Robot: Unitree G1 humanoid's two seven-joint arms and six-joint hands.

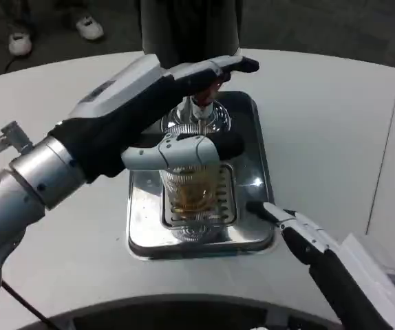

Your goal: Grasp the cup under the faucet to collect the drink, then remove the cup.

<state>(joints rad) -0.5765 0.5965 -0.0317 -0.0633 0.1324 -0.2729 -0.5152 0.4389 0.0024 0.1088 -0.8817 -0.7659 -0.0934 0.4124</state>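
Under the faucet (199,108), left hand (163,110) grips amber-filled clear cup (192,189).

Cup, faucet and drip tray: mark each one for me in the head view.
cup (192,192), head view: on its clear wall, over the amber drink.
faucet (199,110), head view: on the silver spout above the cup.
drip tray (252,172), head view: on its bare right rim.

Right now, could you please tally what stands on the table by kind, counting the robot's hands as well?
Cup: 1
Drip tray: 1
Faucet: 1
Hands: 2, left hand and right hand
Total: 5
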